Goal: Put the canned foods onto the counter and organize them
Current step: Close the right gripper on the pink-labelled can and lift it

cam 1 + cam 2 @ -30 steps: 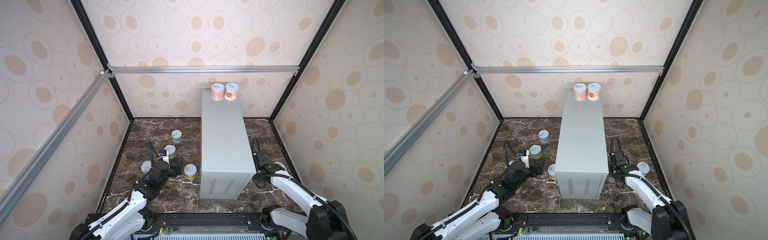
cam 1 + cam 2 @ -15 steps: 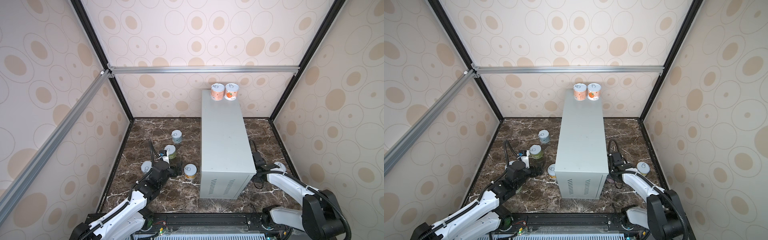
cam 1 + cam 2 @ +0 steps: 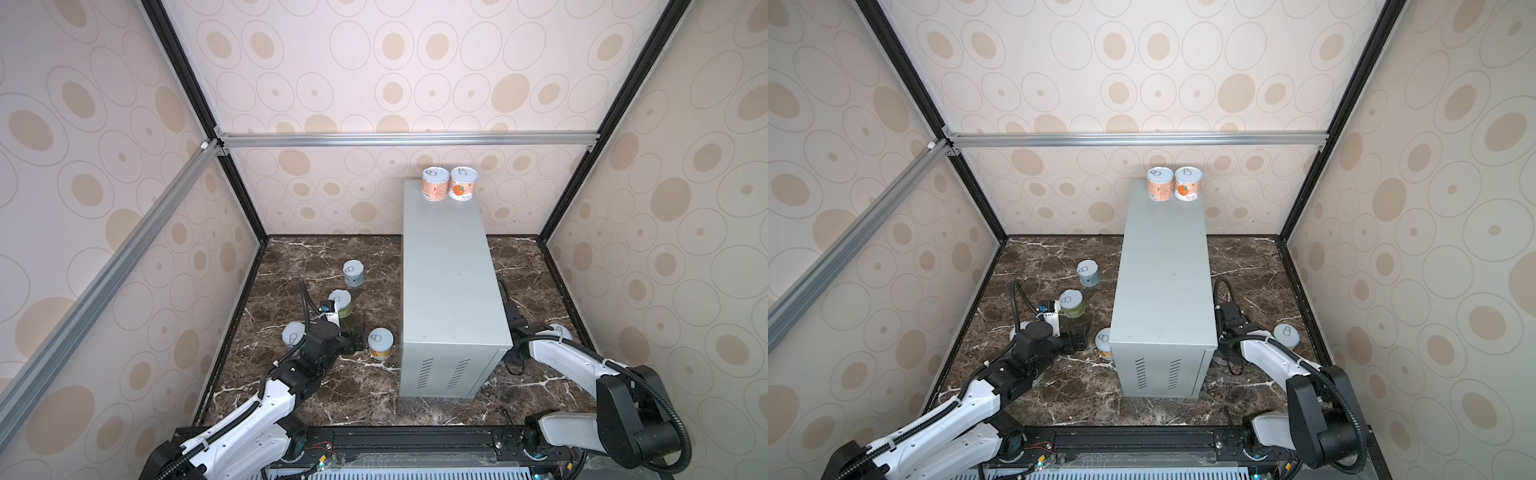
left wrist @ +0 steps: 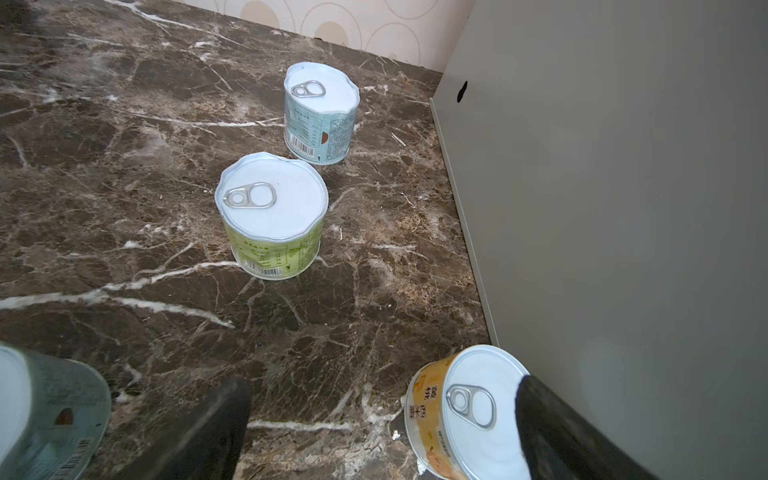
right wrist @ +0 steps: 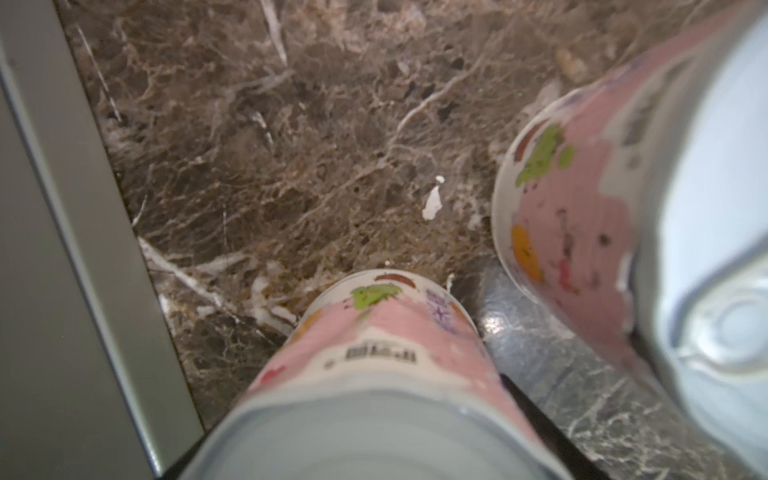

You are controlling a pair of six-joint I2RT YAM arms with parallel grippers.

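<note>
**Two cans up, the rest down on the marble**

I'm looking at the counter (image 3: 451, 270): a tall, long, pale grey metal box with vent slots on its near end. It stands right of centre on the dark, white-veined marble surface (image 3: 299, 257). On its far end sit an orange can (image 3: 435, 186) and a white can (image 3: 464, 187) printed with an orange fruit. They are side by side and upright, silvery pull-tab lids showing.

Left of the counter, four more stand upright on the marble. A pale blue can (image 4: 320, 116) is farthest, a green can (image 4: 272, 220) is nearer, a yellow can (image 4: 461, 415) is just beside the counter, and a grey-blue can (image 4: 45, 415) is further left.

My left gripper (image 4: 382, 384) has its jaws spread wide and empty, one jaw close by the yellow can. On the right, low beside the counter, my right gripper (image 5: 353, 424) has its jaws either side of a pink can (image 5: 386, 332). Whether they press it, I cannot tell. A second pink can (image 5: 582, 216) stands near it.
</note>
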